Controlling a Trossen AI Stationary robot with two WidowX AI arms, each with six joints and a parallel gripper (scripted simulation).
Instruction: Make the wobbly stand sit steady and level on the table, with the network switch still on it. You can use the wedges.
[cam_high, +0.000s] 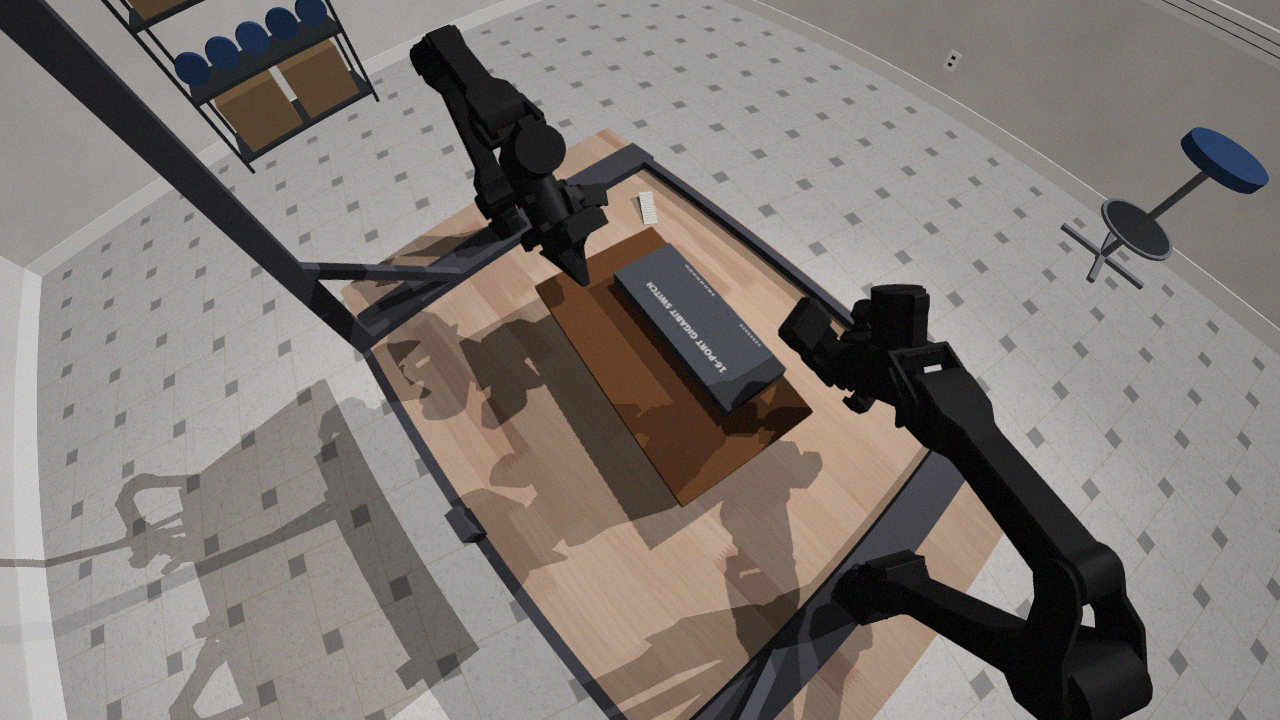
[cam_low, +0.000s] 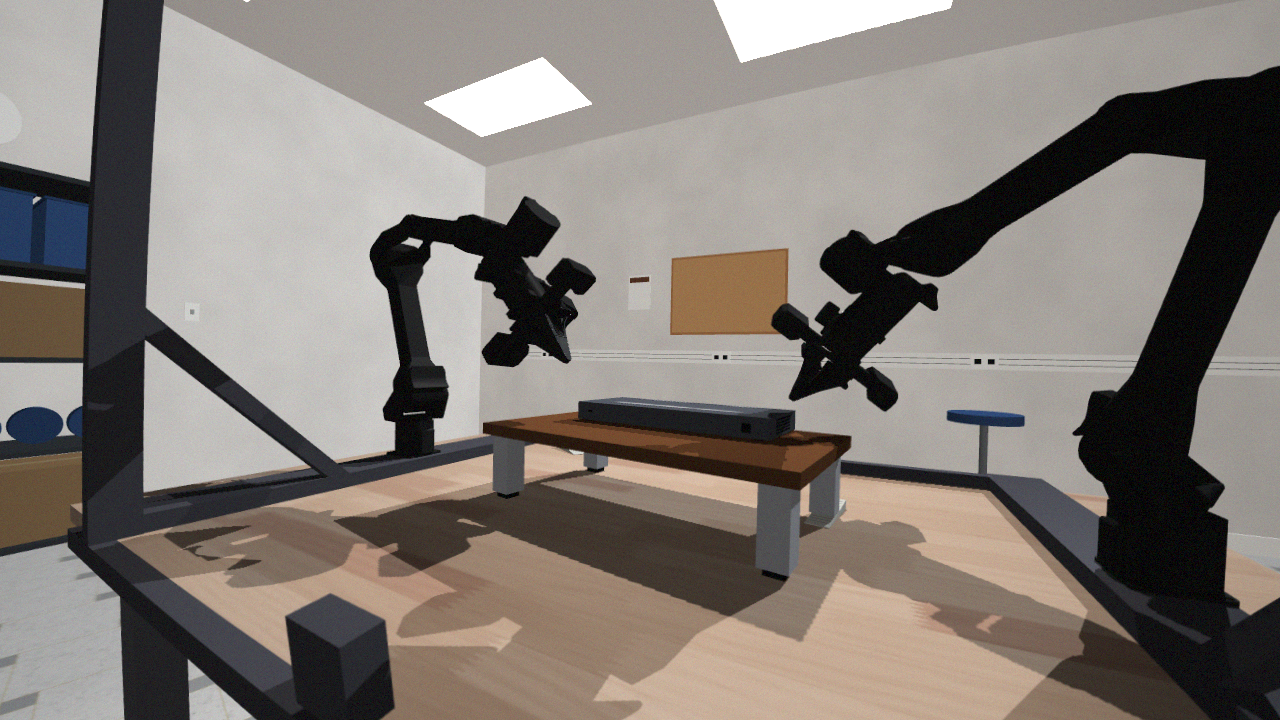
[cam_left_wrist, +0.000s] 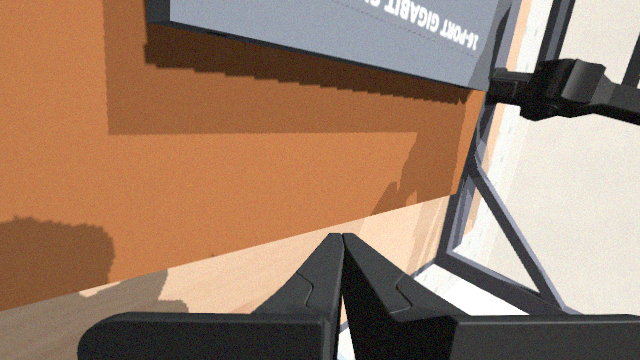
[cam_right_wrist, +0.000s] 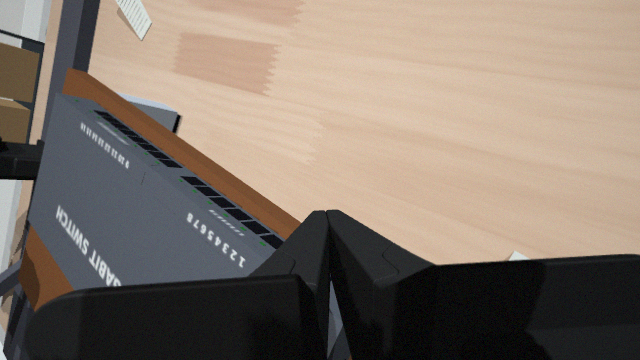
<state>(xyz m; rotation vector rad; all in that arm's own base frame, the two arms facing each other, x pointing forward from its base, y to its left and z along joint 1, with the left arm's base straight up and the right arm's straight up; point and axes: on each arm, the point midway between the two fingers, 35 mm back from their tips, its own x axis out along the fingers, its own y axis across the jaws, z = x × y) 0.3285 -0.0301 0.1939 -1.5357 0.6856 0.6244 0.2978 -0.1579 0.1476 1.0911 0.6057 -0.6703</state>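
Note:
The network switch (cam_high: 698, 322) (cam_low: 680, 416) (cam_left_wrist: 320, 30) (cam_right_wrist: 135, 200) lies flat on the brown stand (cam_high: 577, 326) (cam_low: 537, 427) (cam_left_wrist: 250, 175) (cam_right_wrist: 215, 174). A pale ribbed wedge (cam_high: 648, 207) (cam_right_wrist: 135, 19) lies loose beyond the stand. Another wedge (cam_low: 839, 512) is at the foot of the stand's far right leg in the exterior view; its exact contact is unclear. My left gripper (cam_high: 586, 282) (cam_low: 567, 360) (cam_left_wrist: 340, 245) is shut and empty above the stand's left edge. My right gripper (cam_low: 793, 396) (cam_right_wrist: 325, 223) is shut and empty above the stand's right end. Any slight tilt of the stand is too small to tell.
A dark frame (cam_low: 1056, 510) borders the wooden table (cam_high: 626, 591), with an upright post (cam_low: 125, 223) at the left in the exterior view. A shelf and a blue stool (cam_high: 1226, 161) stand away from the table.

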